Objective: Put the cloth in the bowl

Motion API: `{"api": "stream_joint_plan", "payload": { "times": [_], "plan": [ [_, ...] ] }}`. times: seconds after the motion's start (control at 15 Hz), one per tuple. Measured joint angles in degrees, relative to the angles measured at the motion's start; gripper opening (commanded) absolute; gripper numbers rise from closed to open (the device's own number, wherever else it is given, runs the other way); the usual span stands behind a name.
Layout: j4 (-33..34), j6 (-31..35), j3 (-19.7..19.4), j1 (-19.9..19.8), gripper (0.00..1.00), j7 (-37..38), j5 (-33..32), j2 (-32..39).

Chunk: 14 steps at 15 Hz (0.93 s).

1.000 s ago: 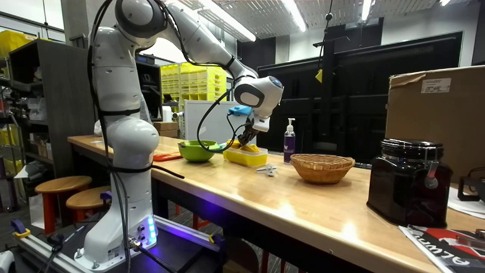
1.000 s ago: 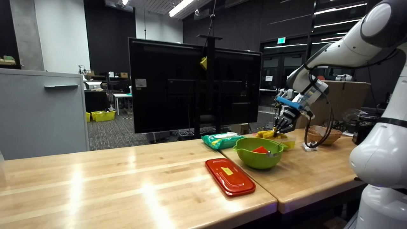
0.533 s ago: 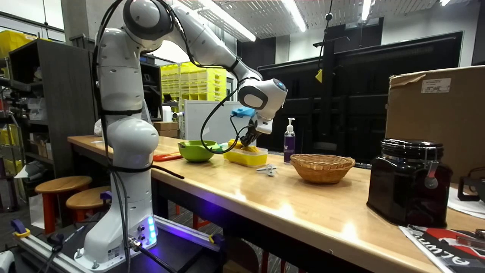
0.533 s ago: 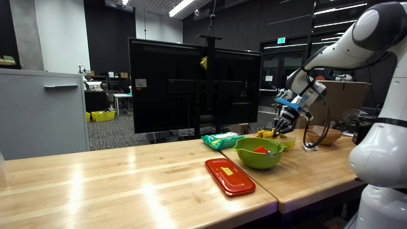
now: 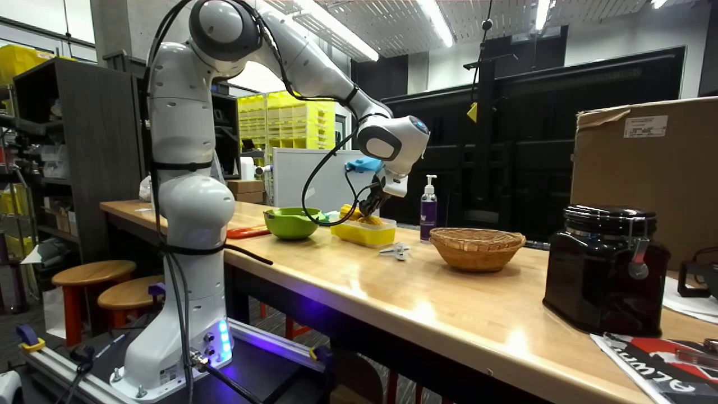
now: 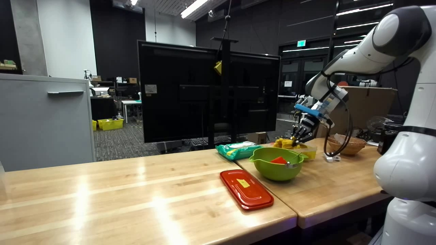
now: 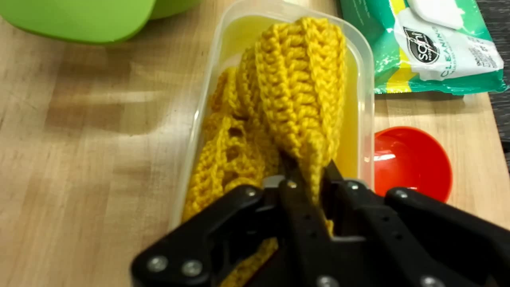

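— What's on the bench (image 6: 112, 190)?
— A green bowl (image 6: 277, 173); near it, a tub (image 7: 366, 103) with the yellow cloth (image 7: 301, 87) bunched inside, one fold pinched in the end effector (image 7: 312, 170).
— Risk?
— So narrow a pinch might slip, dropping it short.

In my wrist view, the cloth (image 7: 299, 91) lies in a tub (image 7: 365, 119) on the table (image 7: 111, 179), the bowl (image 7: 79, 16) to the tub's left, a cup (image 7: 414, 163) to its right, a packet (image 7: 430, 48) behind the cup.
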Motion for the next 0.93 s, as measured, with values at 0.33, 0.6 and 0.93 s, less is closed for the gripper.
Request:
{"api": "stream_joint_plan", "payload": {
  "times": [0.33,0.6,0.93],
  "plan": [
    [1.61,-0.44,0.00,-0.05,0.82,0.20,-0.02,0.08],
    [3.49,-0.92,0.06,-0.04,1.00,1.29,-0.73,-0.11],
    [6.12,-2.49,0.92,0.24,1.00,5.62,-4.42,-1.38]
  ]
}}
